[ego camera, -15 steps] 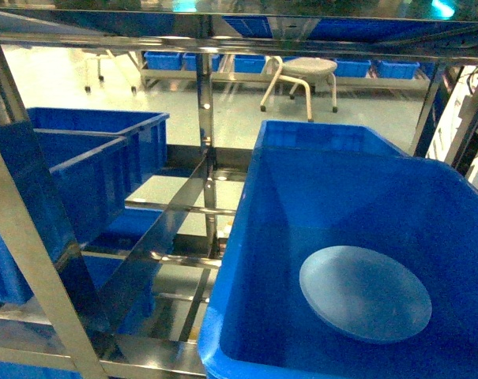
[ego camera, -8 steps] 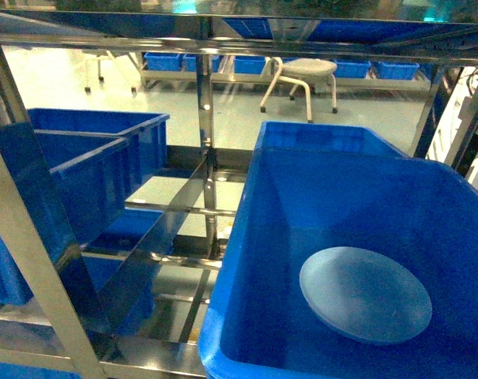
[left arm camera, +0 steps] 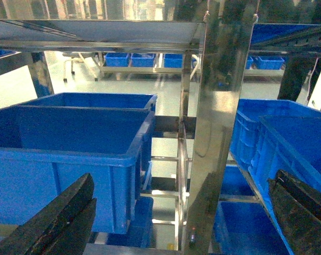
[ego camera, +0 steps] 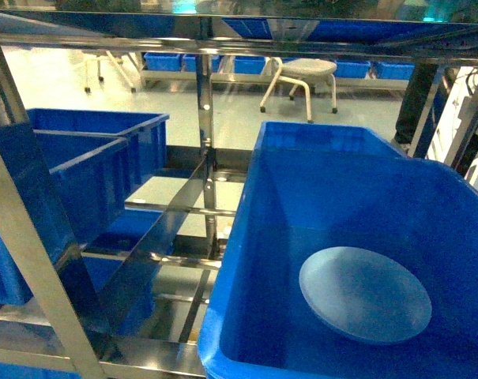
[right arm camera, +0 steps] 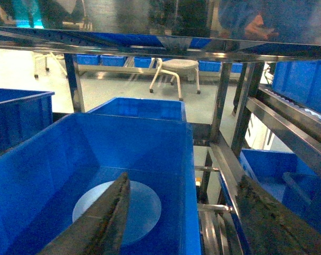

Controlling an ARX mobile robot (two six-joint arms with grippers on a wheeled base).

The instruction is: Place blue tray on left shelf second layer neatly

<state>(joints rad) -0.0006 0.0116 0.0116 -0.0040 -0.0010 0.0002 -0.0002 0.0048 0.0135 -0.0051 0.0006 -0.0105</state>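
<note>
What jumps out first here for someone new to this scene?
The pale blue tray lying flat on the floor of the big dark-blue crate at the right of the head view. Left of it, the shiny steel shelf rails run bare beside two more blue bins. Both grippers, left and right, are open and hold nothing.

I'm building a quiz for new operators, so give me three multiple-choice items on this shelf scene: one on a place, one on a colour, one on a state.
1. Where does the blue tray lie?
A. inside a dark-blue crate
B. on the floor
C. on the stool

2. What colour is the stool behind the rack?
A. red
B. whitish
C. black

3. How is the right claw?
A. shut on the tray
B. shut, empty
C. open

Key: 1 A, the tray rests on the crate's bottom; 2 B, pale seat and legs; 3 C, its fingers stand wide apart above the crate.
</note>
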